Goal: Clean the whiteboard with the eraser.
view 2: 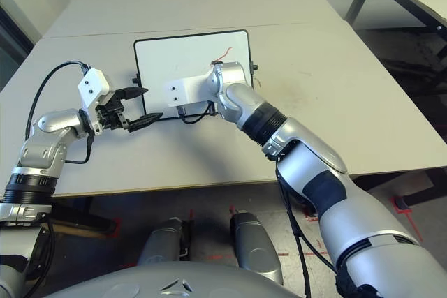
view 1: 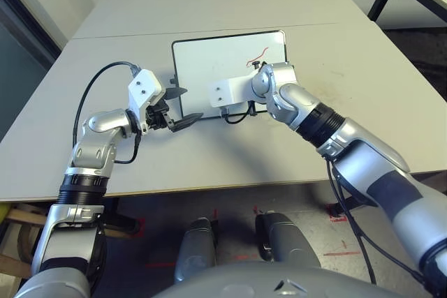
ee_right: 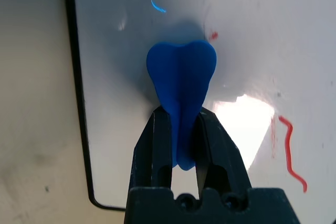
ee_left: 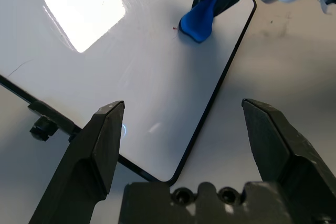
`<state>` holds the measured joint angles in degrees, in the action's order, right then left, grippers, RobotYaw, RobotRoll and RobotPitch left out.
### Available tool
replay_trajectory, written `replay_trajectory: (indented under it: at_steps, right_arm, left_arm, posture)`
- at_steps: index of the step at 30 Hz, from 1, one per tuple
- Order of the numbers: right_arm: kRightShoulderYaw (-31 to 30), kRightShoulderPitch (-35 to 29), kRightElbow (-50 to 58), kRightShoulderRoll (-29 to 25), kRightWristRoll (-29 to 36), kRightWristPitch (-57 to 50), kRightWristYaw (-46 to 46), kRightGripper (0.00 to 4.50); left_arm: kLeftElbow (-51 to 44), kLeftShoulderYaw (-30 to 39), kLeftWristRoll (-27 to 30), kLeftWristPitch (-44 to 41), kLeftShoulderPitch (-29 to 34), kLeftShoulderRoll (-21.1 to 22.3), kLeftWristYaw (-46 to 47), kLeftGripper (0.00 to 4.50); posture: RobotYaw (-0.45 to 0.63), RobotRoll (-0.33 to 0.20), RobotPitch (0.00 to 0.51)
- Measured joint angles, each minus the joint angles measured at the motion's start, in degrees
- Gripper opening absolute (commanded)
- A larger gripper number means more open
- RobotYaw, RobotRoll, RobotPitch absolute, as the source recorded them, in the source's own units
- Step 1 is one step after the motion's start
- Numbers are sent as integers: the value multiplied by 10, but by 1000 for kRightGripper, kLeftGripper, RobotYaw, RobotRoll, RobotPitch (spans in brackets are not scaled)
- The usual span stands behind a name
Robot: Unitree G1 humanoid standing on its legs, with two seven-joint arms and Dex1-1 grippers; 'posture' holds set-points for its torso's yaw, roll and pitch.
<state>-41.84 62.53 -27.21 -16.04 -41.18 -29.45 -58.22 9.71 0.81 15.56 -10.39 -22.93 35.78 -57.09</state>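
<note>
1. Eraser (ee_right: pixel 181 72): over the whiteboard (view 1: pixel 202 61), pinched at its waist by the right gripper (ee_right: pixel 182 110); contact with the board unclear.
2. Long axis runs along the fingers, broad lobed end pointing out past the tips.
3. Risk: hard or off-centre pressing could twist it loose; light pressure could leave the red squiggle (ee_right: pixel 289 156).
4. Left gripper (view 1: pixel 195 102): open, empty, by the frame; an unsteadied board might slide.

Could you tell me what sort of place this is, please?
Probably a robotics lab or test area: a humanoid's silver arms reach over a plain table, a whiteboard lies on it, and red marks are on the floor.
</note>
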Motion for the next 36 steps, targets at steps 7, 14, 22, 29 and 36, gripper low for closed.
replay_trajectory:
  at_steps: [7, 14, 22, 29, 36]
  right_arm:
    - [10, 0, 4, -42, 0, 2, -19, 394]
    - [39, 29, 9, -77, 8, 9, -50, 394]
    - [68, 159, -121, -100, 30, 116, -43, 394]
    - [69, 211, -320, -66, 33, 208, 17, 394]
    - [69, 224, -419, -34, 33, 250, 51, 394]
  left_arm:
    - [1, 0, 0, 0, -8, -4, 0, 4500]
    - [5, -3, -1, 2, -16, -8, -1, 4500]
    - [48, -12, -11, 30, -44, -12, -3, 4500]
    - [78, -14, -24, 64, -57, -16, 6, 4500]
    - [92, -13, -25, 81, -59, -15, 12, 4500]
  posture:
    - [-118, 0, 67]
    - [-131, 0, 59]
    - [-128, 0, 48]
    - [-105, 0, 47]
    - [-84, 0, 54]
